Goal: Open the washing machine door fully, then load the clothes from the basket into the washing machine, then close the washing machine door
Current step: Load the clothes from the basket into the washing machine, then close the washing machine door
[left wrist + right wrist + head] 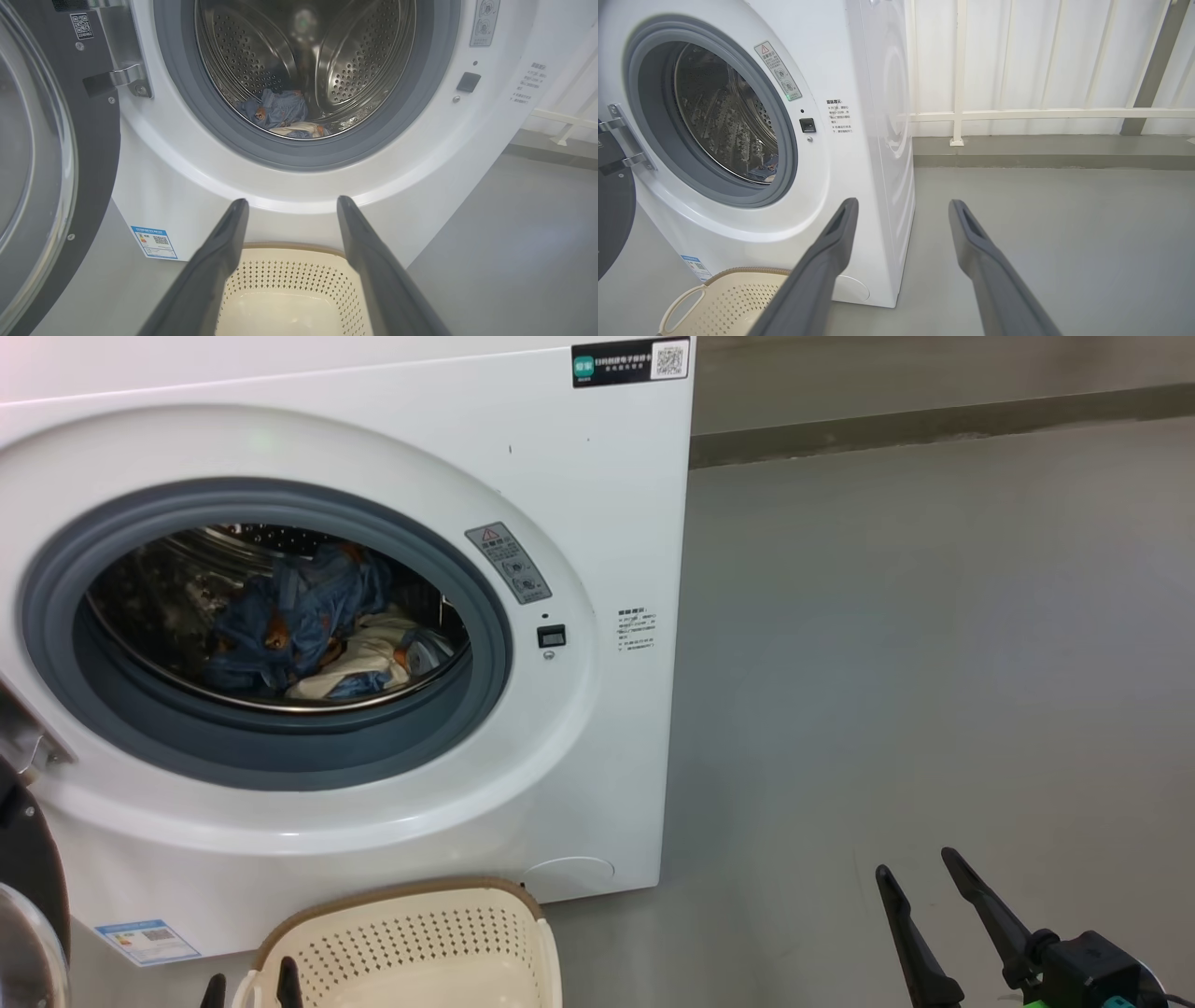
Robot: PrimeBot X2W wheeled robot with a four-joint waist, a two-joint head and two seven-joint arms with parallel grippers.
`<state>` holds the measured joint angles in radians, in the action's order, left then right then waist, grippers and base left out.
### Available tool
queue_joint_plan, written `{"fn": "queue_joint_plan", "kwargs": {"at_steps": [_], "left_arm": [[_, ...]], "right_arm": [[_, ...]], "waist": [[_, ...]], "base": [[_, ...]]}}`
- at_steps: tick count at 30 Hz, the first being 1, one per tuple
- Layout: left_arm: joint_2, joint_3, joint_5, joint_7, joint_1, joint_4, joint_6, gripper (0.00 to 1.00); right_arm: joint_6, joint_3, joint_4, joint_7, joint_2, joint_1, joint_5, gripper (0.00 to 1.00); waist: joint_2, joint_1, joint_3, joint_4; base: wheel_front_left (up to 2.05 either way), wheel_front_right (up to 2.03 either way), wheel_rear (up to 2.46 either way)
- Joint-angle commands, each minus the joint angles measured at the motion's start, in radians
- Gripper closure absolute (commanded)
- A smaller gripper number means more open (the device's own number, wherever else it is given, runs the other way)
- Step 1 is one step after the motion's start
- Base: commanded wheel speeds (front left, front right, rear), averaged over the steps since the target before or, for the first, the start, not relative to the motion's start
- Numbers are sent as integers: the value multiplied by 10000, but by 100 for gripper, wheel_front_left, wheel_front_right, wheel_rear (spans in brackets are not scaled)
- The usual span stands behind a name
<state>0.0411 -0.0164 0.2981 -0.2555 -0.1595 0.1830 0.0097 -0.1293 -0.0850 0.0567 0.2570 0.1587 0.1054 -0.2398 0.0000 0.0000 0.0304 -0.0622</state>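
My left tool hangs wide open over the basket, holding nothing — right tool likewise, above the floor. The clothes lie inside the washing machine.

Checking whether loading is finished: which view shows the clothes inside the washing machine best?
The head view: the clothes appear largest, blue and cream pieces both distinct. The left wrist view shows them smaller; the right wrist view catches a mere sliver.

Left hand and right hand both spread, empty.
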Motion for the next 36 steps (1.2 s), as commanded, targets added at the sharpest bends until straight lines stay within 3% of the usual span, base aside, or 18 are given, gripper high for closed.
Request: {"fn": "queue_joint_plan", "kwargs": {"at_steps": [1,36], "left_arm": [[92,-368,95,-63,139,-322,-46,0],[91,-298,176,-63,21,-539,-72,0]], "right_arm": [[-14,-228,-268,48,185,-141,42,0],[-14,-256,-287,48,159,-32,62,0]], "waist": [[0,0,33,-17],[0,0,183,-150]], "base": [[0,0,0],[0,0,0]]}}
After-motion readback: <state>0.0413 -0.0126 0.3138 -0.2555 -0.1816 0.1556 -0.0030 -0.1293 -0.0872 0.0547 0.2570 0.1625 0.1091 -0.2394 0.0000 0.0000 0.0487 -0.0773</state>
